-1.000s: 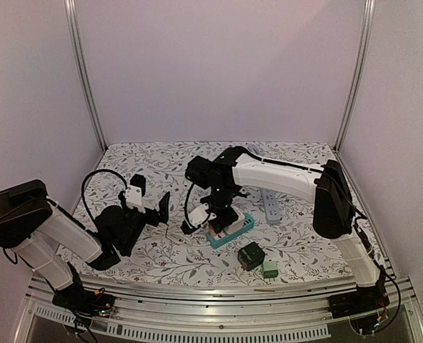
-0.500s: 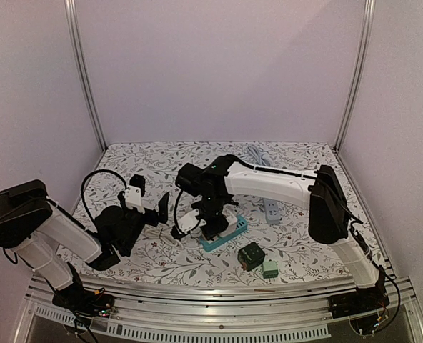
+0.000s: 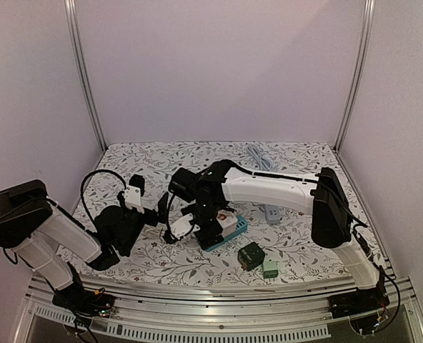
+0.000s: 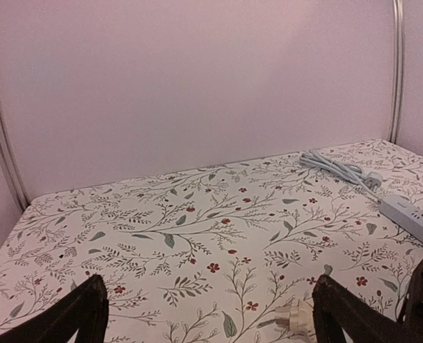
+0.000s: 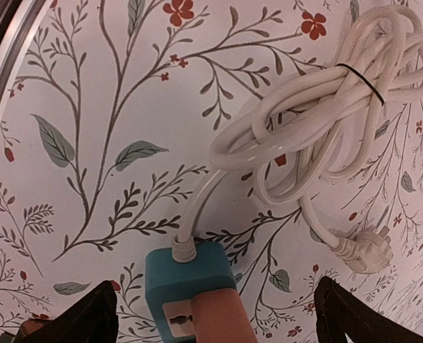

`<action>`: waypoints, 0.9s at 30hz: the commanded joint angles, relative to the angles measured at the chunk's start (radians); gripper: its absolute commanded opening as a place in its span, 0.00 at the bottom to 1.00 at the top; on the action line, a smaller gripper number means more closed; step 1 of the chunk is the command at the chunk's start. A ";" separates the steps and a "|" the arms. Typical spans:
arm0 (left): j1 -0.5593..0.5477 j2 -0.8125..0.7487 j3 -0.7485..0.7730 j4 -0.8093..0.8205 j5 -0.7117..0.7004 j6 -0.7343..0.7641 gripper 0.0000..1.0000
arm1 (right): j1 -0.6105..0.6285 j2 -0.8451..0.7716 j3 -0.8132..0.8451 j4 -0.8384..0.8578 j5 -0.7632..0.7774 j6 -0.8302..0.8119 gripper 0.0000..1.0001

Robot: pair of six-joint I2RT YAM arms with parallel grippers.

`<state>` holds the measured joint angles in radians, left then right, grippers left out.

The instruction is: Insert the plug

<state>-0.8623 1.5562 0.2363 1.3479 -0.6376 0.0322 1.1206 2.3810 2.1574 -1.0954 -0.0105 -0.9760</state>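
my right gripper [image 5: 215, 318] spread wide over teal power strip [image 5: 190, 266] | white plug [image 5: 366, 254] lying on cloth [image 5: 90, 93] | my left gripper [image 4: 208, 314] spread wide

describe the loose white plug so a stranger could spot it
On the floral tablecloth, find the teal power strip low in the right wrist view. Its white cord loops into a bundle cinched by a black band. The plug is the chunky head on the tail trailing below that bundle, lying alone on the cloth.
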 commanded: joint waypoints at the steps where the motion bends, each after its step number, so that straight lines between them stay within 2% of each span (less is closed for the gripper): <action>1: 0.017 -0.005 -0.011 0.125 -0.002 -0.008 0.99 | 0.025 -0.117 -0.041 0.012 -0.009 0.041 0.98; 8: 0.019 -0.015 -0.013 0.124 -0.032 -0.029 0.99 | 0.034 -0.277 -0.234 0.147 0.005 0.179 0.99; 10: 0.019 -0.041 -0.021 0.103 -0.020 -0.065 0.99 | 0.035 -0.335 -0.297 0.205 0.054 0.225 0.99; 14: 0.019 -0.137 -0.003 -0.058 -0.003 -0.117 0.99 | 0.036 -0.450 -0.473 0.354 0.126 0.374 0.99; 18: 0.019 -0.225 0.040 -0.244 0.032 -0.153 0.99 | 0.035 -0.551 -0.592 0.455 0.262 0.528 0.99; 21: 0.015 -0.260 0.049 -0.300 0.089 -0.161 0.99 | 0.035 -0.591 -0.620 0.440 0.310 0.658 0.99; 23: 0.010 -0.272 0.059 -0.331 0.130 -0.161 0.99 | 0.036 -0.615 -0.634 0.394 0.284 0.704 0.99; 27: 0.001 -0.263 0.075 -0.352 0.200 -0.149 0.99 | 0.035 -0.654 -0.668 0.262 0.167 0.657 0.99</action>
<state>-0.8593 1.2903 0.2836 1.0809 -0.5323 -0.1123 1.1519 1.7866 1.5276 -0.7204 0.2245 -0.3687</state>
